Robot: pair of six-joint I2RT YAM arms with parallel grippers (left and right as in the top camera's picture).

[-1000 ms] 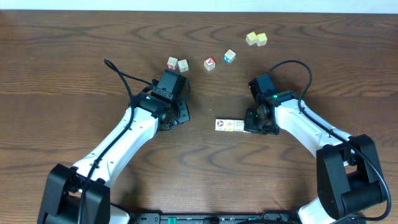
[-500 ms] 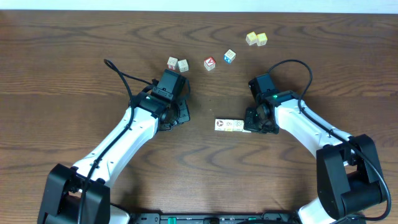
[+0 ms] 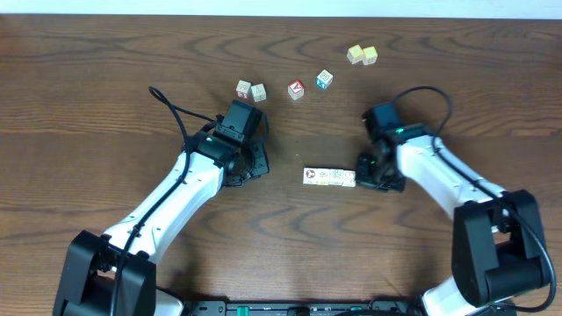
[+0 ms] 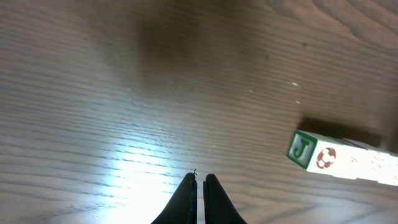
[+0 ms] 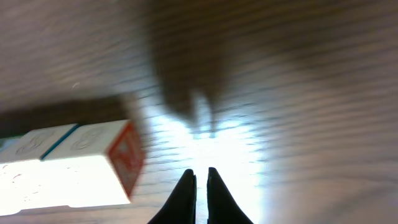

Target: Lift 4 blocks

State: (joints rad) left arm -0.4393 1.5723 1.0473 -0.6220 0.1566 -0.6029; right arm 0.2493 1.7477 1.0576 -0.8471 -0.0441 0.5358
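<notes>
Ok, seeing the 4 blocks (image 3: 329, 176) as one short bar flat on the table (image 3: 105, 88), long axis running left-right between the arms. Reading right gripper (image 5: 200, 177) as fully closed, empty, just beside the bar's right end, red end face toward the tips, small gap. Same for left gripper (image 4: 200, 182): closed, nothing held, but well apart off the left end with the green J face. Right arm clearly nearer. Likely needs pressing end-to-end along that axis, but moving the right tip away first.
</notes>
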